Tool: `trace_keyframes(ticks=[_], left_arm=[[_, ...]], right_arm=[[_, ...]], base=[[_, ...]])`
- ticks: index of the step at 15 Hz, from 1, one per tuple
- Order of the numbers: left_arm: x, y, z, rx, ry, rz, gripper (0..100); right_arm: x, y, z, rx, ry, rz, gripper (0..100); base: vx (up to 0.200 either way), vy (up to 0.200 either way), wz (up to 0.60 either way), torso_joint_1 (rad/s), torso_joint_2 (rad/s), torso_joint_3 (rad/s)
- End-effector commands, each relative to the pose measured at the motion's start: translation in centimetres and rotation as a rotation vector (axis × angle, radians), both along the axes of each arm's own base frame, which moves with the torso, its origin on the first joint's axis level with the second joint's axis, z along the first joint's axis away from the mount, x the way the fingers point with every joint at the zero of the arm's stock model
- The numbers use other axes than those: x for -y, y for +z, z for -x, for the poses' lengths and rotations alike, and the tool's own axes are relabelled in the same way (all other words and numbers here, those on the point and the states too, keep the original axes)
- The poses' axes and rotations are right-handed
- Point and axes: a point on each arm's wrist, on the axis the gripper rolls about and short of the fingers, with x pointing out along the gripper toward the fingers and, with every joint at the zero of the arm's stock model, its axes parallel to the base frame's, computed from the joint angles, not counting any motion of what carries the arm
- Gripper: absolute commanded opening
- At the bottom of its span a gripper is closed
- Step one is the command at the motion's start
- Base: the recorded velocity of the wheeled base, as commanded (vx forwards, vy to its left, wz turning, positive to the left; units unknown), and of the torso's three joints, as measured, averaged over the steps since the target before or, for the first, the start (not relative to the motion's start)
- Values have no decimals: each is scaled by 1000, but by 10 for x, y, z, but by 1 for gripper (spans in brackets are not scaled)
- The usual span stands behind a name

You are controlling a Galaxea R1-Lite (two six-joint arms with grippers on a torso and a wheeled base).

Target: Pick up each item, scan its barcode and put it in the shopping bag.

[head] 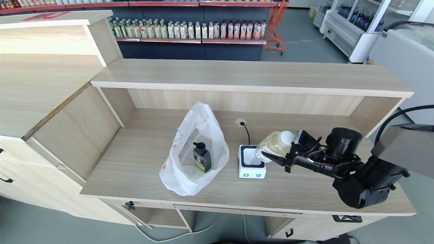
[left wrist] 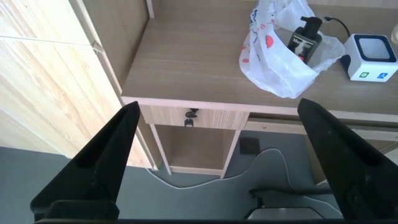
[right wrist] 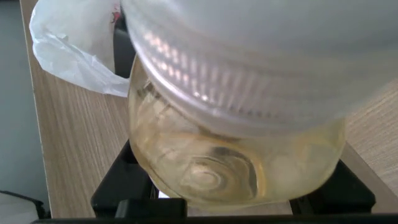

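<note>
Shopping bag (head: 183, 176) left of the scanner (head: 251, 162) holds a dark pump bottle (head: 202, 157).
Right gripper (head: 272, 149) clasps the pale drink bottle (head: 277, 142) (white-capped, tilted) over the scanner's right edge.

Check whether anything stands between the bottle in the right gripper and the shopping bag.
Only the scanner, sitting low on the counter between the bottle and the shopping bag. The bottle is held above its edge, so passing over looks feasible. The bag's mouth is open, with a black pump bottle inside.
</note>
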Motion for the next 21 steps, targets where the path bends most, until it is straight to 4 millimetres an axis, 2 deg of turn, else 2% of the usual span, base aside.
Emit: trace_keyframes(ticks=[1,9,15,21], left_arm=[[0,0,0,1,0,0,100],[0,0,0,1,0,0,100],[0,0,0,1,0,0,100],[0,0,0,1,0,0,100]], right_arm=[[-1,-18,-11,-15,20,5,0],[-25,-36,-41,50,69,10,0],[-28,-42,-59,115,95,17,0],[-28,-52,-63,129,99,35,0]], base=[[0,0,0,0,0,0],[0,0,0,0,0,0],[0,0,0,0,0,0],[0,0,0,0,0,0]])
